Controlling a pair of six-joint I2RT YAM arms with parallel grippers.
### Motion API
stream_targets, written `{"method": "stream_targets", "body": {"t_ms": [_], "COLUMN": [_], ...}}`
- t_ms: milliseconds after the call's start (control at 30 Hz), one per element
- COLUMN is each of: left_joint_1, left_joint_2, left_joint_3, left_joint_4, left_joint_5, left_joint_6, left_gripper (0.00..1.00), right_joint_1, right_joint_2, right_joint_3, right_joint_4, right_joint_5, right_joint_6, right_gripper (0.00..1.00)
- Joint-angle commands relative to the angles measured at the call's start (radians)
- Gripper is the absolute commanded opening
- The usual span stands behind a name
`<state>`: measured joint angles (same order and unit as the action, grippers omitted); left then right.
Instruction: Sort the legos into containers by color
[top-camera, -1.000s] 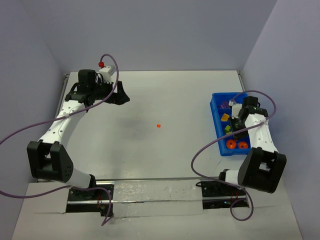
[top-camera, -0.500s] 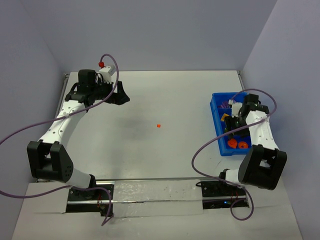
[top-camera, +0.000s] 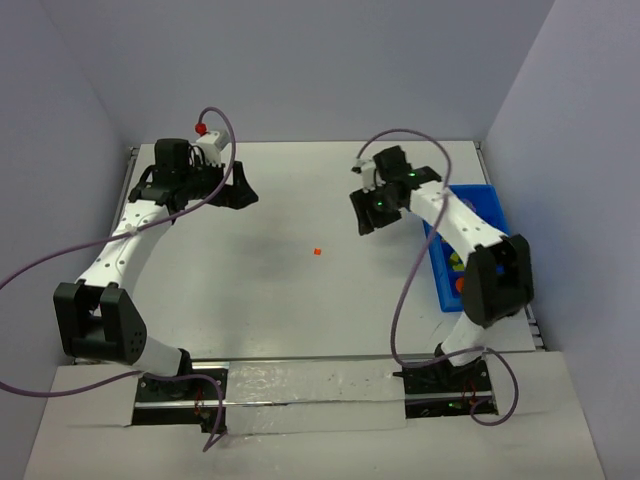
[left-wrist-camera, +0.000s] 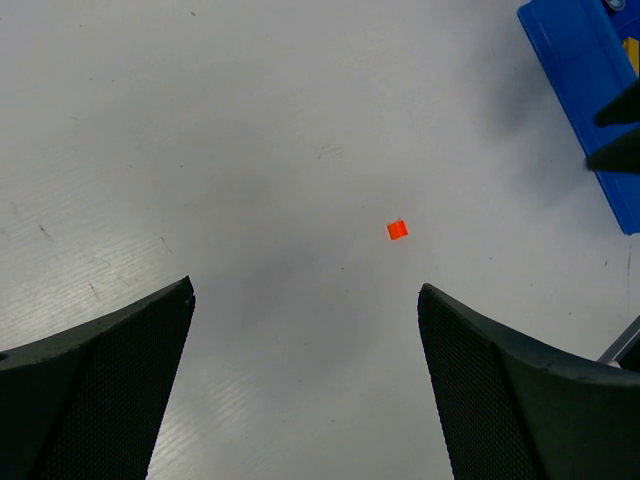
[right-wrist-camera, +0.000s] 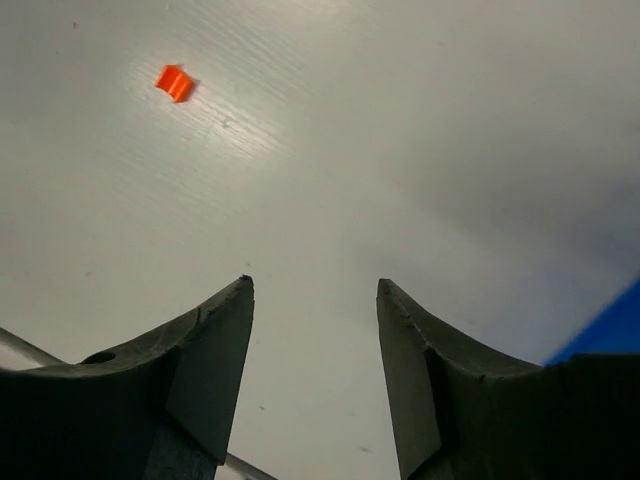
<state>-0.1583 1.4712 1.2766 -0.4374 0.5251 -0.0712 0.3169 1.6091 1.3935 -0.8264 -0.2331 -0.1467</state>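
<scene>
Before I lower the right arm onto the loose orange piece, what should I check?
1. Small orange plastic piece lying clear on the white table: ok.
2. Right gripper open and empty: ok.
3. Right gripper centred over the piece: not ok, the piece is off to one side.
4. Left gripper open, apart from the piece: ok.
5. Room in the bright-blue plastic tray: cannot tell, the right arm covers it.

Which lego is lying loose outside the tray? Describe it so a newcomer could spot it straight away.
Look at the white table, in the open stretch between the left gripper and the right gripper, well clear of the blue tray. A single tiny orange lego lies there alone. It is the only coloured speck on that bare surface, touching nothing.
</scene>
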Motion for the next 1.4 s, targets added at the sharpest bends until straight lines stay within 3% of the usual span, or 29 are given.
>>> {"method": "stream_targets", "body": {"t_ms": [0, 233, 433, 567, 1033, 1367], "left_joint_1": [0.014, 0.023, 0.028, 0.031, 0.034, 0.035], "left_joint_2": [-0.022, -0.022, -0.036, -0.036, -0.040, -0.037], "left_joint_3": [0.041, 0.025, 0.008, 0.007, 0.001, 0.003], "left_joint_4": [0.037, 0.044, 0.048, 0.045, 0.045, 0.040], "left_joint_5": [0.007, 0.006, 0.003, 0.004, 0.008, 0.003], "left_joint_6": [-0.013, -0.018, -0.014, -0.007, -0.004, 0.004], "left_gripper": [0.99, 0.99, 0.99, 0.99, 0.99, 0.99], "right_joint_1": [0.161, 0.345, 0.361, 0.362, 0.334, 0.321], "right_joint_2": [0.141, 0.323, 0.412, 0.477, 0.566, 0.624], "right_joint_3": [0.084, 0.183, 0.275, 0.338, 0.323, 0.322], "right_joint_4": [0.091, 0.087, 0.070, 0.045, 0.034, 0.032], "right_joint_5": [0.058, 0.263, 0.294, 0.284, 0.249, 0.203], "right_joint_6": [0.201, 0.475, 0.573, 0.605, 0.650, 0.657], "right_gripper": [0.58, 0.58, 0.58, 0.60, 0.61, 0.57]}}
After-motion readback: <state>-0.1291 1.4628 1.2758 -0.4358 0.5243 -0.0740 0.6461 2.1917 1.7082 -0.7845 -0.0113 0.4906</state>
